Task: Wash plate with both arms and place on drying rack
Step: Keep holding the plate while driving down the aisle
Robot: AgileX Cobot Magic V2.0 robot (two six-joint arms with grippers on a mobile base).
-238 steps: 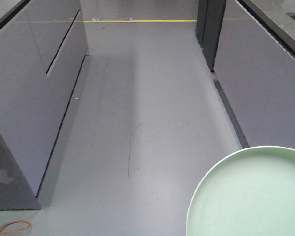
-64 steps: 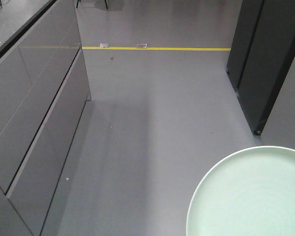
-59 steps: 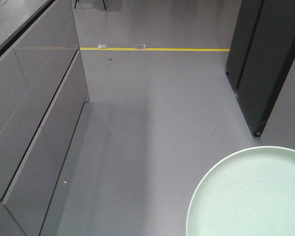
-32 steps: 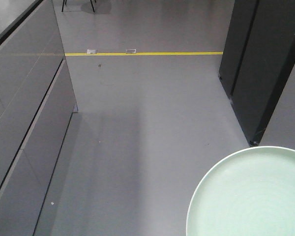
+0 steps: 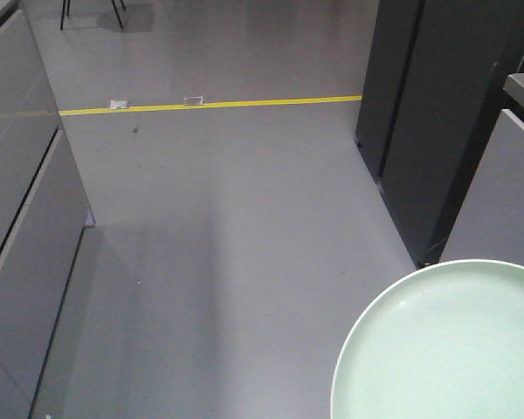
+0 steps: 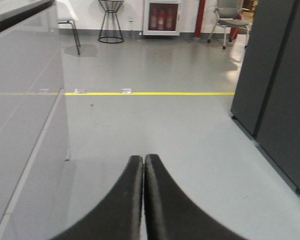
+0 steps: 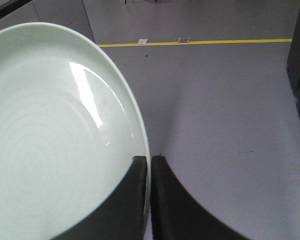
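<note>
Right hand is clenched on the rim of the plate, fingers either side of its edge. Left hand is clenched, fingers touching, holding nothing. The plate hangs over the floor; beyond the plate stand a dark cabinet and, farther off, a yellow line.

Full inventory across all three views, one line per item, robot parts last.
plate: 1, pale mint green, held over the floor
floor line: 1, yellow, across the grey floor ahead
low cabinets: 2, light grey, left side and right edge
tall cabinet: 1, dark grey, right
extinguisher cabinet: 1, white, red extinguishers inside, far wall
wire stool: 1, black, far wall
chairs: 2, grey far right, white far left
left gripper: black, shut, empty
right gripper: black, shut on plate rim
</note>
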